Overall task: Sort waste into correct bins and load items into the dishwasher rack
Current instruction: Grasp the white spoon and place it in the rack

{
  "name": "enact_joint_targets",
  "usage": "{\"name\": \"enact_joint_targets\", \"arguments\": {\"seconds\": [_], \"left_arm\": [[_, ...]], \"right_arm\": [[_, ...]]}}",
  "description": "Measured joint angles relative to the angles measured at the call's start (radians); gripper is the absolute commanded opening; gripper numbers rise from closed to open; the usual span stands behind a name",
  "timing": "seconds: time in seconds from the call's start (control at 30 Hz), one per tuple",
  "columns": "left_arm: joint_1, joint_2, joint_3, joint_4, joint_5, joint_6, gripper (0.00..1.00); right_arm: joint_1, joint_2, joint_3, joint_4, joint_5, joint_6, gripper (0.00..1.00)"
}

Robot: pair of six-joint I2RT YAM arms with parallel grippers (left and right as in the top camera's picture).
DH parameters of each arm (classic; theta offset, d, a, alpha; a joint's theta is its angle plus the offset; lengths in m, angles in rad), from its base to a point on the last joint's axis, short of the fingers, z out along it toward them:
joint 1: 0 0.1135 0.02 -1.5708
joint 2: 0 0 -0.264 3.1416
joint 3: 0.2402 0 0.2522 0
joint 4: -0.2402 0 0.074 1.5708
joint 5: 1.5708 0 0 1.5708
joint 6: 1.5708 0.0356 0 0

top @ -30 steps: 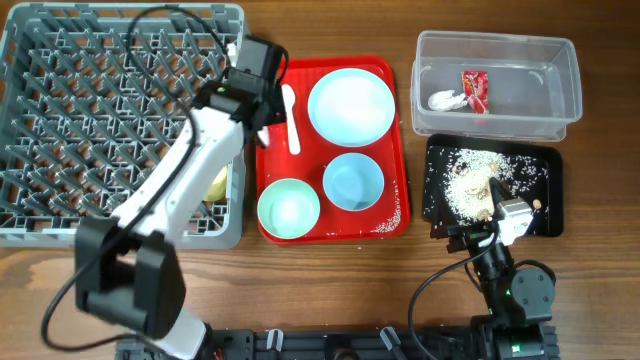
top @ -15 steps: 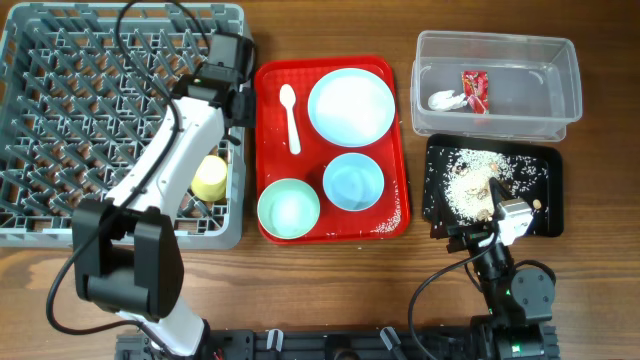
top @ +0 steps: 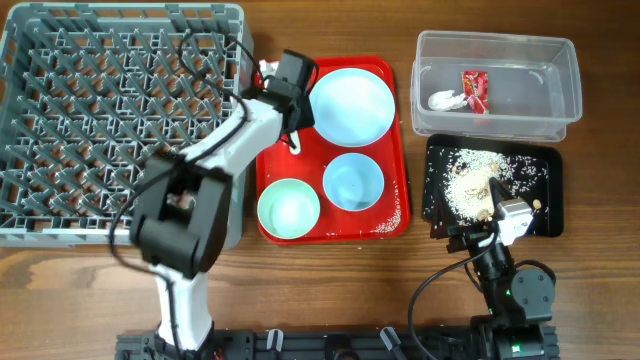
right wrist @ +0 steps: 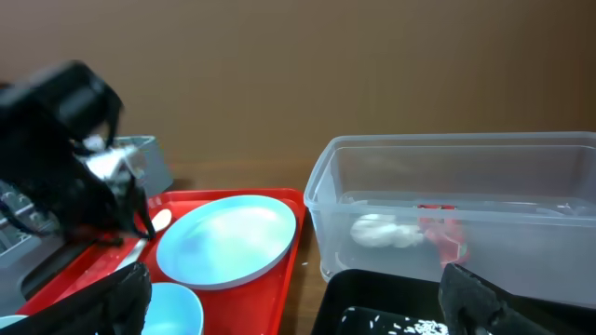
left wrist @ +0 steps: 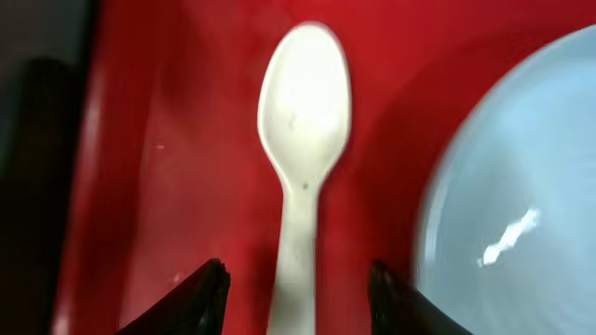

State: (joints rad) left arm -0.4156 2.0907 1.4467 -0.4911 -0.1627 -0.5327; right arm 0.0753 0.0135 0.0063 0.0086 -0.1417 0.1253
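Left gripper [left wrist: 296,290] about half open over white spoon [left wrist: 303,140]; handle straddled by fingertips, contact not discernible. Spoon laid along left edge of red tray [top: 395,170], pale blue plate [top: 350,105] just beside it. Bowl [top: 289,208] and second bowl [top: 353,182] seated on tray's near half. Rack [top: 100,110] placed left of red tray; clear tub [top: 497,42] and black tray [top: 545,200] right of it. Right gripper [right wrist: 293,288] held wide open right of red tray, nothing gripped.

L wrist: whole view soft; spoon [left wrist: 303,112] handle cut by bottom edge; plate [left wrist: 521,186], R side of red tray [left wrist: 168,121], cut at R edge. Overhead: spoon mostly hidden under L arm [top: 240,130]. R wrist: bowl [right wrist: 172,312] on tray's near end cut by bottom edge; tub [right wrist: 447,186] R of tray runs off-frame.
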Motion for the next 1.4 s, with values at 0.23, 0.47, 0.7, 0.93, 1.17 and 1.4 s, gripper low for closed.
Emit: {"name": "enact_joint_targets", "arguments": {"seconds": [0.23,0.47,0.7,0.93,1.17,1.4], "left_arm": [[0.003,0.042,0.006,0.011,-0.006,-0.014,0.14],[0.003,-0.045,0.013,-0.09,0.009,0.01,0.04],[0.005,-0.309,0.013,-0.239,-0.163,0.179,0.04],[0.082,-0.349,0.013,-0.262,-0.377,0.495,0.25],[0.128,-0.293,-0.001,-0.272,-0.31,0.482,0.76],[-0.047,-0.378,0.041,-0.293,-0.021,0.275,0.58]], "right_arm": [[0.0,0.0,0.0,0.0,0.0,0.0,1.0],[0.0,0.0,0.0,0.0,0.0,0.0,1.0],[0.0,0.0,0.0,0.0,0.0,0.0,1.0],[0.0,0.0,0.0,0.0,0.0,0.0,1.0],[0.0,0.0,0.0,0.0,0.0,0.0,1.0],[0.0,0.0,0.0,0.0,0.0,0.0,1.0]]}}
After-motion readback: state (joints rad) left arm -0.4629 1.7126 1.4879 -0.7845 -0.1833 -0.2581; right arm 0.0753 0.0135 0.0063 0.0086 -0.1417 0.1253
